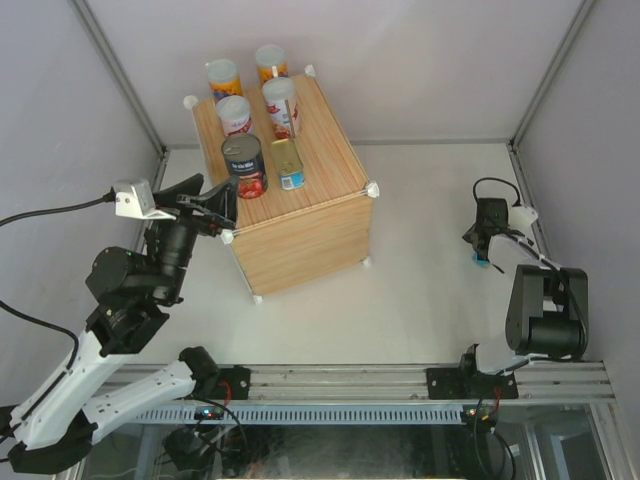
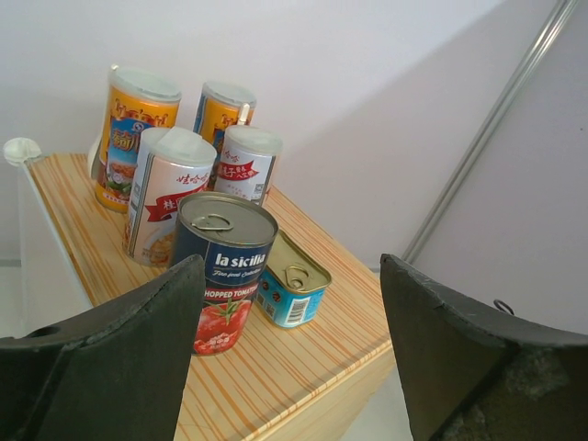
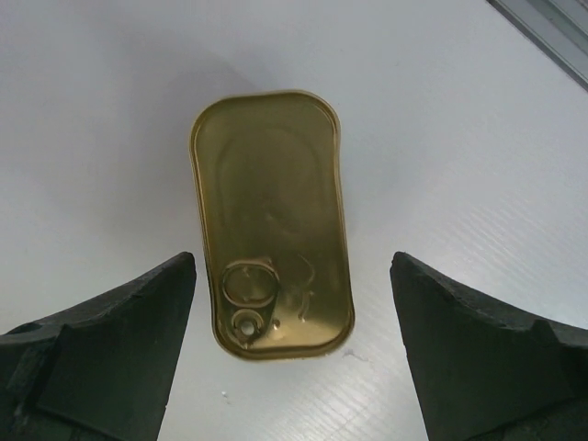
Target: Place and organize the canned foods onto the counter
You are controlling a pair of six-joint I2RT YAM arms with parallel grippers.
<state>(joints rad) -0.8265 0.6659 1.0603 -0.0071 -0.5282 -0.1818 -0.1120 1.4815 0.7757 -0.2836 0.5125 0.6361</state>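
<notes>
Several canned foods stand on the wood-grain counter: tall orange cans at the back, red-and-white cans in front of them, then a dark tomato can beside a flat gold-blue tin. My left gripper hovers open at the counter's near-left corner. In the left wrist view the tomato can and the tin sit beyond its empty fingers. Another flat gold tin lies on the white floor at the right, and my right gripper is open above it, a finger on each side.
The counter's top has bare wood along its near and right edges. White ball connectors mark its corners. Grey walls with metal posts close in the cell. A rail runs along the near edge.
</notes>
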